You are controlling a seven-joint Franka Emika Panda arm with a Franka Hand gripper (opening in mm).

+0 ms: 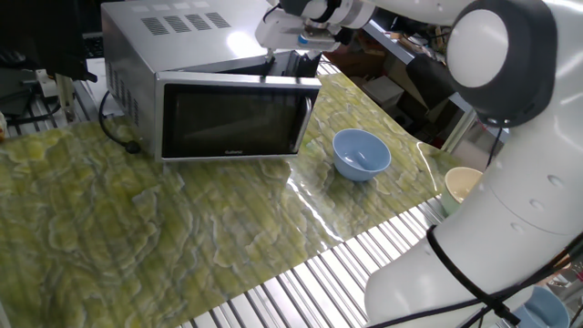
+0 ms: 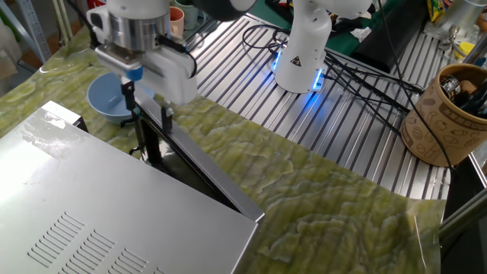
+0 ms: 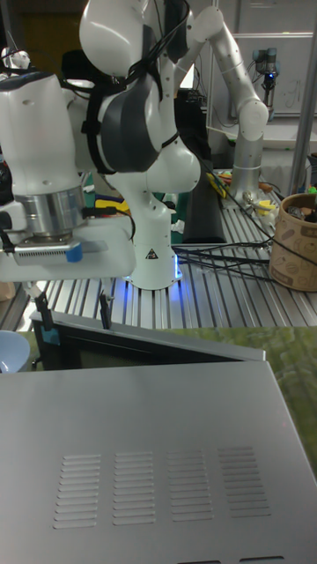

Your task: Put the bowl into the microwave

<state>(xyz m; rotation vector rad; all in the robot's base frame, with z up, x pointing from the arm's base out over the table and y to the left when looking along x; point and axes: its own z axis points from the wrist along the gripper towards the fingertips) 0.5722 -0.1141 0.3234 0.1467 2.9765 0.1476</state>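
Door-opening stage. The claw (image 2: 148, 114) stands at the free top edge of the microwave (image 1: 173, 55) door (image 1: 232, 117), its two fingers (image 2: 131, 97) pointing down and set fully apart; they both appear to be on the inner side of the door, though contact cannot be confirmed. The door is ajar, swung partly out from the cabinet, with a dark gap visible behind it in the tall fixed view. By judgement, the step in hand is opening the door; the bowl has not been handled.

The bowl (image 1: 362, 154) sits upright on the green marbled table cover (image 1: 182, 237), below and to the outer side of the claw, apart from the door. It is empty, showing a paler blue interior. The microwave cavity is hidden by the door and the cabinet top, so its contents cannot be told.

The next move likely calls for swinging the door fully clear, then leaving it, descending to the bowl's rim and gripping it for transfer into the cavity.
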